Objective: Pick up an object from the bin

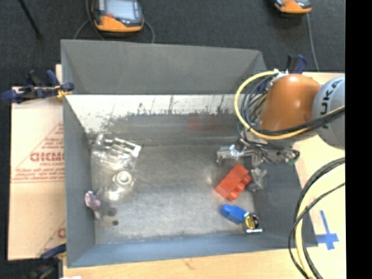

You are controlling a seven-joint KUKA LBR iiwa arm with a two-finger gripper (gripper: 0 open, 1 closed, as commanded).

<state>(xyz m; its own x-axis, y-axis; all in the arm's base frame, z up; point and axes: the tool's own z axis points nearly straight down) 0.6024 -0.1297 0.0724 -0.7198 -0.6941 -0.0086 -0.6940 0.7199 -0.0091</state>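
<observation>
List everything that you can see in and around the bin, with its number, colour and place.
bin: 1, grey, centre of the view
block: 1, red, right part of the bin floor, next to the pincer
blue piece: 1, blue, near the front right corner
yellow piece: 1, yellow and black, just right of the blue piece
clear plastics: small heap, transparent, left part
purple piece: 1, purple, front left
devices: 2, orange and black, on the floor beyond the bin
arm: 1, orange cover, from the right
pincer: 1, metal, at the block
</observation>
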